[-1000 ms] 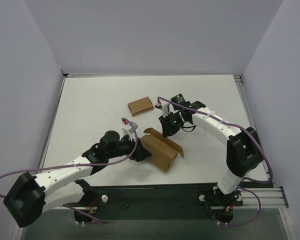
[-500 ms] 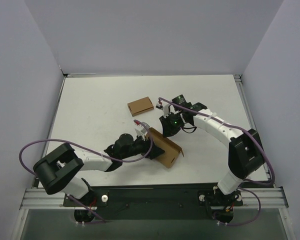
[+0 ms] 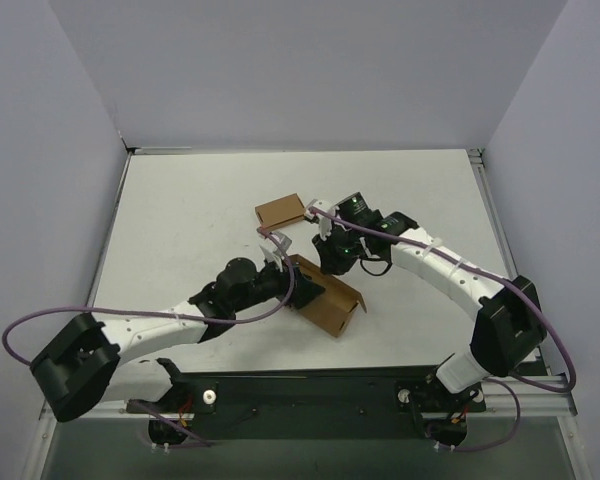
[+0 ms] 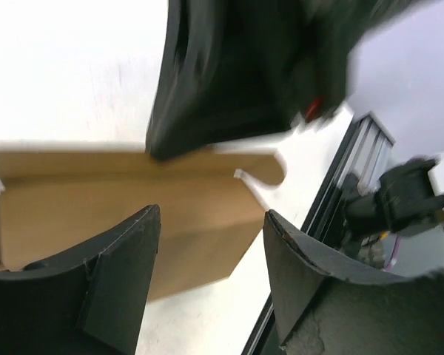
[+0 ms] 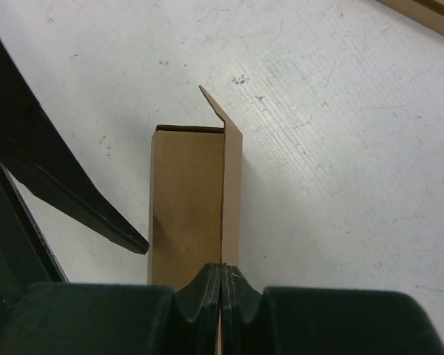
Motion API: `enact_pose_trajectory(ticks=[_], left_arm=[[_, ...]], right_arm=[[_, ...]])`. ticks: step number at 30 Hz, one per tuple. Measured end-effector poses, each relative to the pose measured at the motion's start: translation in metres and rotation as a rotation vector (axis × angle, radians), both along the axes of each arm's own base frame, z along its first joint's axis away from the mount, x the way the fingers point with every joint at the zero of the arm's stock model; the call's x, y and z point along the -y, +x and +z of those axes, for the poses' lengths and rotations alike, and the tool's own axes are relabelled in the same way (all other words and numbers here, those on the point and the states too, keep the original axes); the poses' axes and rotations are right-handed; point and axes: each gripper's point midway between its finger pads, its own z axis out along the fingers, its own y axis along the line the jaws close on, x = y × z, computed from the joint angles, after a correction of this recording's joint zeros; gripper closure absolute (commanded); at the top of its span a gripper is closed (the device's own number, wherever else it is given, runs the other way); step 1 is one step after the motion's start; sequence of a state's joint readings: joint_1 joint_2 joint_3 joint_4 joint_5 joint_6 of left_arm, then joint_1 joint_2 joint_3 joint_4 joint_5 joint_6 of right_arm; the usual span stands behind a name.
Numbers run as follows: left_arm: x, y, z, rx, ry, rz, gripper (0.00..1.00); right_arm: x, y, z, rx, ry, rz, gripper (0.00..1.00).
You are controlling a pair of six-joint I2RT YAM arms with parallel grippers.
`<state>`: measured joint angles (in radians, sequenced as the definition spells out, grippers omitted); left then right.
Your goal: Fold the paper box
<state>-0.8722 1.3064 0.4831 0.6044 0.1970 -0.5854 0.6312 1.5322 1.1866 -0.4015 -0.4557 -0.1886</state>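
Observation:
The paper box point(image 3: 327, 300) lies near the table's front centre as a long brown cardboard tube with one flap standing up along its far side. My right gripper point(image 3: 327, 264) reaches down onto its far end. In the right wrist view the right gripper point(image 5: 220, 279) is shut on the thin upright flap of the paper box point(image 5: 185, 200). My left gripper point(image 3: 302, 290) sits at the box's left end. Seen from the left wrist, the left gripper point(image 4: 211, 248) is open, with the paper box point(image 4: 133, 211) lying just beyond its fingers point(image 4: 122, 285), apart from them.
A smaller flat brown cardboard box point(image 3: 282, 211) lies behind the paper box; its corner also shows in the right wrist view point(image 5: 429, 15). The table point(image 3: 180, 220) has white walls on three sides and a black rail point(image 3: 310, 385) along its front edge.
The left arm has swung and its open gripper has moved up to the box's left end. The right gripper, still shut on the flap, has hardly moved.

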Motion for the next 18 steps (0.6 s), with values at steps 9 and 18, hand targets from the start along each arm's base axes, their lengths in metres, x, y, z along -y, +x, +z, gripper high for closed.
enact_pose_trajectory(ticks=[9, 18], left_arm=[[-0.069, 0.023, 0.093, 0.205, -0.007, 0.197, 0.31], [-0.113, 0.021, 0.078, 0.175, 0.085, 0.317, 0.28]], right_arm=[[-0.012, -0.011, 0.001, 0.135, -0.105, 0.104, 1.0], [-0.019, -0.011, 0.022, 0.323, -0.191, 0.192, 1.0]])
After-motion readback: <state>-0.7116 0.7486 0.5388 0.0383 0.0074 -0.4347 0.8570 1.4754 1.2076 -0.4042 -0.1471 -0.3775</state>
